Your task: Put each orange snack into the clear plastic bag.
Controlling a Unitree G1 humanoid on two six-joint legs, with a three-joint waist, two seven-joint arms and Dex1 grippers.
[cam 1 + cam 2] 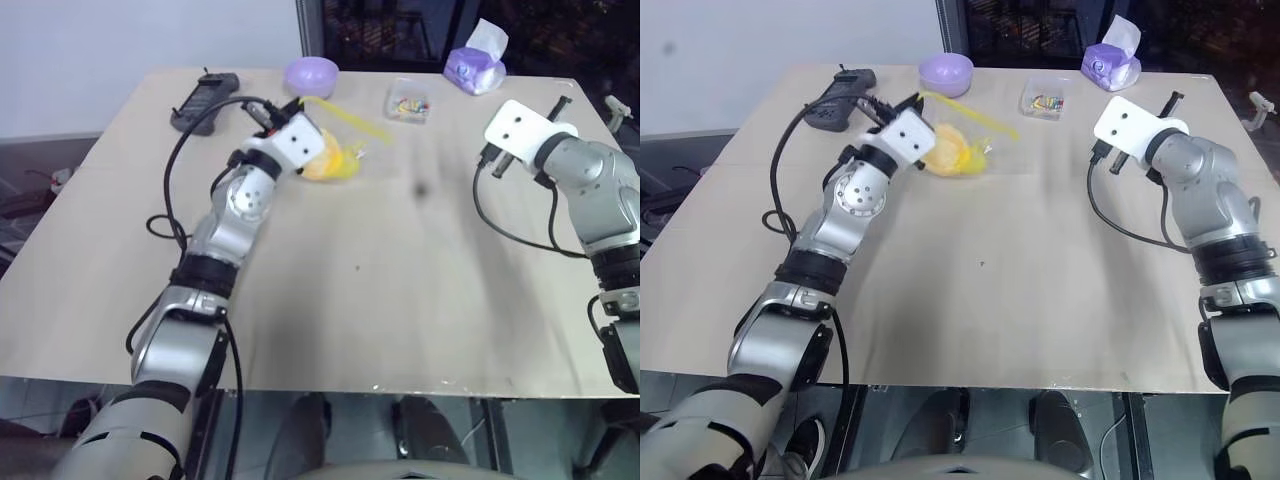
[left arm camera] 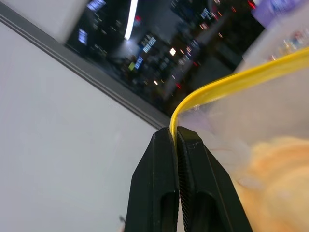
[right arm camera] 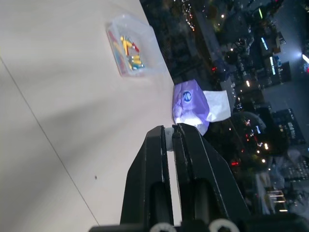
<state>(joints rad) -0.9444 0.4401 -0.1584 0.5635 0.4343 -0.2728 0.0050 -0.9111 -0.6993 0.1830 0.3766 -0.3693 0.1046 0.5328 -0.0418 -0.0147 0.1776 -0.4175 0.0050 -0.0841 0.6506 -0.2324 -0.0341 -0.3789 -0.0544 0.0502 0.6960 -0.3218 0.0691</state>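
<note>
Your left gripper [image 2: 175,137], jaws clamped on the bag's [image 1: 980,140] yellow strip, lifts it at eleven o'clock with a snack [image 1: 952,152] inside; right gripper [image 3: 173,131] is closed, empty. Next, check for remaining snacks.

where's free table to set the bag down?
The table's near half, between both arms, is bare, as is the middle strip between the clear plastic bag holding the orange snack and the right gripper. The far edge is crowded: black device, purple bowl, small clear box, tissue pack.

The left arm hides part of the orange snack [image 1: 325,160]. The clear plastic bag [image 2: 270,111] is blurred and cut off by the picture's edge.
</note>
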